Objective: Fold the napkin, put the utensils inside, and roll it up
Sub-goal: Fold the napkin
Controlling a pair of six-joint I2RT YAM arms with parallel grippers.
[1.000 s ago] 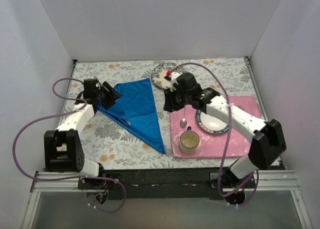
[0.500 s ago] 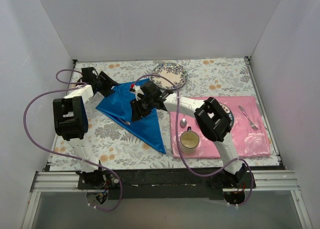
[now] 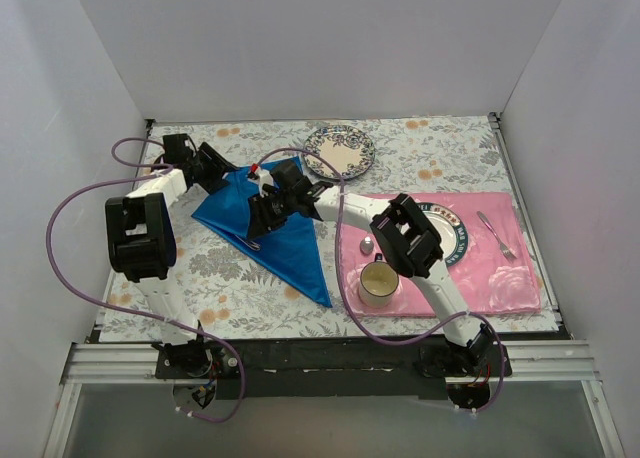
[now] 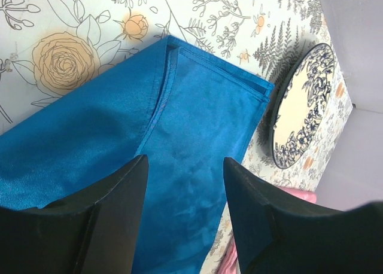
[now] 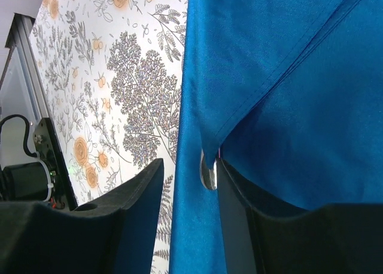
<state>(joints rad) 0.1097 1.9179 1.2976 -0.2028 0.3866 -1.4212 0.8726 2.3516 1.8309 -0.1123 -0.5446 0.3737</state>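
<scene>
The blue napkin lies folded in a triangle on the flowered tablecloth, with one folded corner facing the left wrist camera. A silver utensil's rounded end pokes out from under a napkin fold, right beside one finger. My right gripper hovers open over the napkin's left edge, astride that edge. At the napkin's far left corner, my left gripper is open just above the cloth, holding nothing. A fork and a small spoon lie on the pink placemat.
A mug and a blue-rimmed plate stand on the placemat. A patterned plate sits at the back, also in the left wrist view. White walls close in three sides.
My right arm has swung left from over the placemat onto the napkin, then crept a little further left. My left gripper has shifted back toward the napkin's far left corner.
</scene>
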